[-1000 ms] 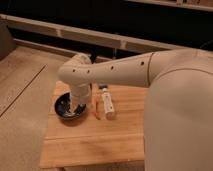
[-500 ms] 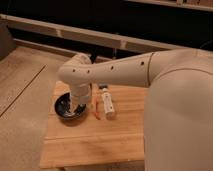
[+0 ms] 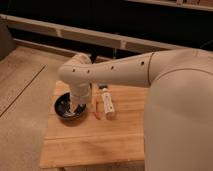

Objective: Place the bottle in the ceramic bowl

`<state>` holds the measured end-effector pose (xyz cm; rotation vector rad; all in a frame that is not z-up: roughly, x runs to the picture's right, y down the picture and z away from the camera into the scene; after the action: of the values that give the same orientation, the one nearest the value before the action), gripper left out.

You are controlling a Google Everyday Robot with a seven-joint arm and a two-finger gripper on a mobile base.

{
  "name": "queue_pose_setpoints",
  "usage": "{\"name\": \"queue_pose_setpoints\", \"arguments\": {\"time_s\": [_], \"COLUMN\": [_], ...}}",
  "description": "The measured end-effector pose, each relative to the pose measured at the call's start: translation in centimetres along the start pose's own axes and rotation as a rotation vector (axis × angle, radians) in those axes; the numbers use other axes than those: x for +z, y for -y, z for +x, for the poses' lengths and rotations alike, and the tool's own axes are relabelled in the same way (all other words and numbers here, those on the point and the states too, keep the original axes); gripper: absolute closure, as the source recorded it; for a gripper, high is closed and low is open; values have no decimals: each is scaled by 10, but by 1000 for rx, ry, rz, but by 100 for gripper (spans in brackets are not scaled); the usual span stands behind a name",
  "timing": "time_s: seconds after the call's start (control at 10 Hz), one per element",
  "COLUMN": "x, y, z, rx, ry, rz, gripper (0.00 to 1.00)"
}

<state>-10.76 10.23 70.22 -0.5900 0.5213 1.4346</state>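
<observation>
The white bottle (image 3: 106, 102) with a dark cap lies on its side on the wooden table (image 3: 100, 137), right of the bowl. The glossy black ceramic bowl (image 3: 66, 107) sits at the table's left edge. My white arm reaches in from the right and bends down over the bowl. The gripper (image 3: 80, 106) hangs over the bowl, mostly hidden by the wrist. The bottle lies apart from the gripper.
A thin orange-red stick (image 3: 96, 110) lies between the bowl and the bottle. My large white arm body (image 3: 180, 110) covers the right side of the view. A pale ledge (image 3: 90, 35) runs along the dark back wall. Floor lies to the left.
</observation>
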Motion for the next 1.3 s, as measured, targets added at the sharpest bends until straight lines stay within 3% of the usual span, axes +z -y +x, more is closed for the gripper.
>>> {"name": "queue_pose_setpoints", "arguments": {"time_s": [0.6,0.7,0.9,1.0,1.1,1.2,1.3], "x": [0,-3,-13,-32,-43,-63,-72], "y": [0,0,1,3,4,4,4], "z": [0,-7,-31,-60,-71,-82,-86], "rx": [-1,-3,-11,-35,-51,-76,-89], "ry": [2,27,125,261,328,426,466], "rz": [2,-3,-30,-71,-93,-135,-152], "gripper": [35,35,35,35,35,35,35]}}
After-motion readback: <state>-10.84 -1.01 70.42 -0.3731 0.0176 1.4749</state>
